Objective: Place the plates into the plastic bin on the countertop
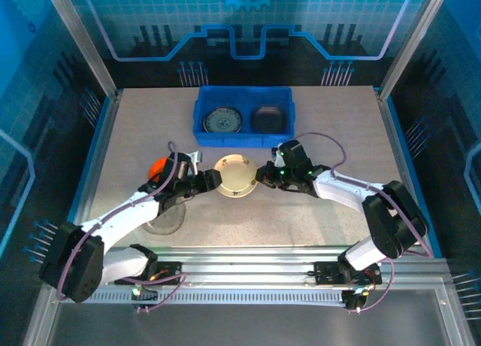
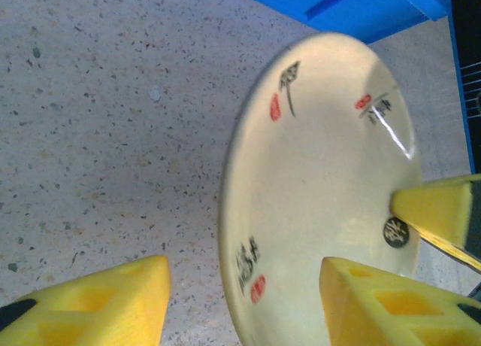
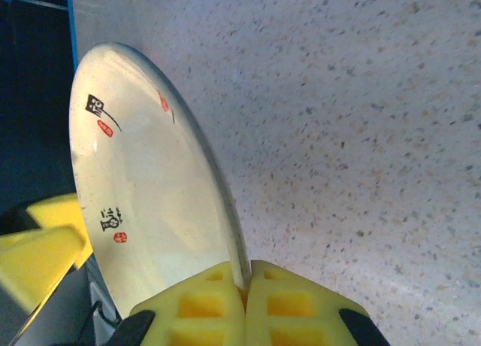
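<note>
The cream plate (image 1: pixel 234 177) is near the middle of the countertop (image 1: pixel 338 135), just in front of the plastic bin (image 1: pixel 242 139) at its far edge. The right gripper (image 1: pixel 263 173) pinches the plate's rim with fingers together, while the left gripper (image 1: pixel 214 178) has its fingers apart, astride the opposite rim.

Robot test cell in a lab, not a real kitchen. Speckled countertop (image 1: pixel 316 210) sits in a blue and metal frame (image 1: pixel 95 159). Blue see-through panels (image 1: pixel 150 22) with printed circuit and gear art wall it behind and on both sides. Left arm (image 1: pixel 124 218) and right arm (image 1: pixel 346 188) are bolted to metal rails (image 1: pixel 248 259) at its near edge.
</note>
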{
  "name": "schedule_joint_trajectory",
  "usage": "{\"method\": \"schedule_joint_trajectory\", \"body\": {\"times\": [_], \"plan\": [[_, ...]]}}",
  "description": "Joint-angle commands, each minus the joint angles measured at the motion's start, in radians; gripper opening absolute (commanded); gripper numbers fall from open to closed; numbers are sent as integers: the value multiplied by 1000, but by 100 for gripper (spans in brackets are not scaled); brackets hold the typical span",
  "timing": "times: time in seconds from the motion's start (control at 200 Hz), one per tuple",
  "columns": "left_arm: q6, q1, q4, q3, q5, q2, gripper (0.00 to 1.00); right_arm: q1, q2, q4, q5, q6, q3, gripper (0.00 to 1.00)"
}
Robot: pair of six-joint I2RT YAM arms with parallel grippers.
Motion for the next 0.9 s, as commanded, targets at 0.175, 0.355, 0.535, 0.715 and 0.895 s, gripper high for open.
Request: {"method": "schedule_joint_trajectory", "body": {"times": [0.175, 0.355, 0.535, 0.715, 0.895], "plan": [[0, 0, 50, 34, 1, 36, 8, 5, 6, -11, -123, -40, 36, 0], [1, 0, 78, 23, 54, 19, 0, 1, 24, 15, -125, -67, 56, 22], [-17, 1, 109, 14, 105, 17, 0, -16, 66, 42, -116, -76, 79, 19], [-8, 1, 54, 36, 61, 15, 8, -38, 79, 31, -90, -67, 130, 0], [-5, 2, 37, -14, -54, -81, 99, -83, 73, -134, -20, -117, 274, 0]]}}
